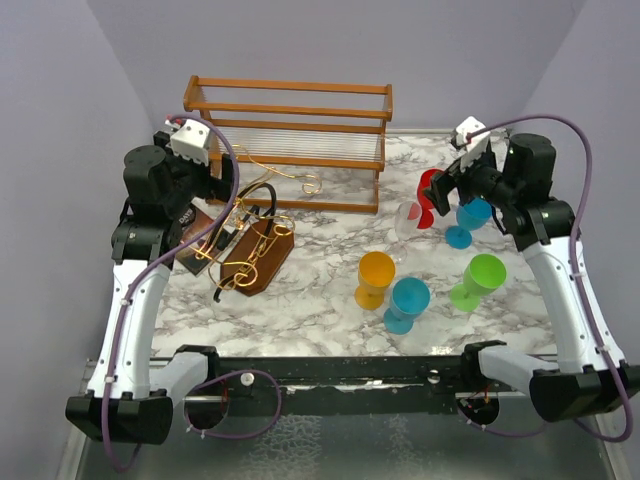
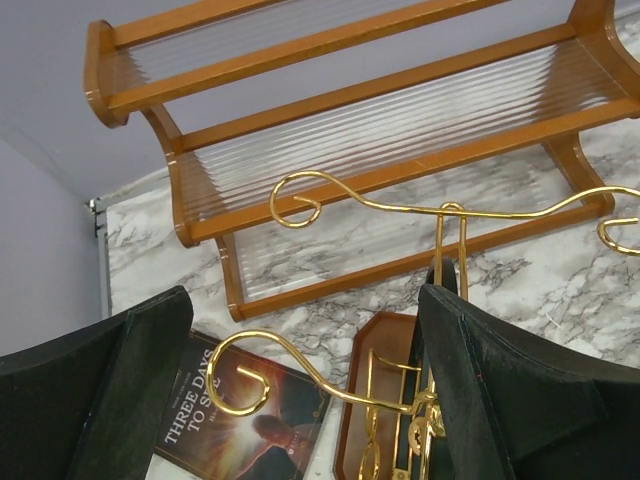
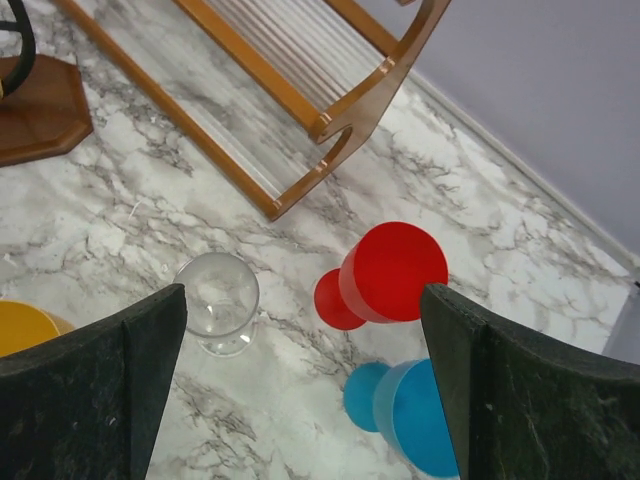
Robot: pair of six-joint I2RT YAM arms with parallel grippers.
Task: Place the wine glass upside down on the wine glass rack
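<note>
Nearest the arm bases, a cyan wine glass (image 1: 407, 303), an orange wine glass (image 1: 375, 278) and a green wine glass (image 1: 478, 280) are standing on the marble table (image 1: 320, 325). All three are on the near side of the right gripper (image 3: 302, 300) and apart from it. That gripper is hanging above the tabletop with its jaws spread as wide as they go, gripping nothing and touching nothing. Beneath it, seen between its fingers (image 3: 120, 380), the clear wine glass (image 3: 220, 300) is standing on the marble close to one finger, while a red wine glass (image 3: 385, 272) is standing closer to the other; the two glasses are near each other but not touching. A blue wine glass (image 3: 405, 410) is standing just beside the red one, partly hidden behind that second finger. Across the table, the left gripper (image 2: 305, 300) is likewise gaping fully, with nothing pinched between its pads. It is hovering right at the wine glass rack (image 2: 440, 210), whose gold wire stem is rising just at the edge of one finger; whether finger and wire are touching cannot be told. The rack's dark brown base is sitting below the gripper, just beside a book (image 2: 240, 400) lying flat under the open jaws. The clear wine glass is standing well apart from this rack, over under the other gripper. Beyond both grippers, a wooden slatted frame (image 2: 380, 130) is standing at the far edge of the table, near the wall.
</note>
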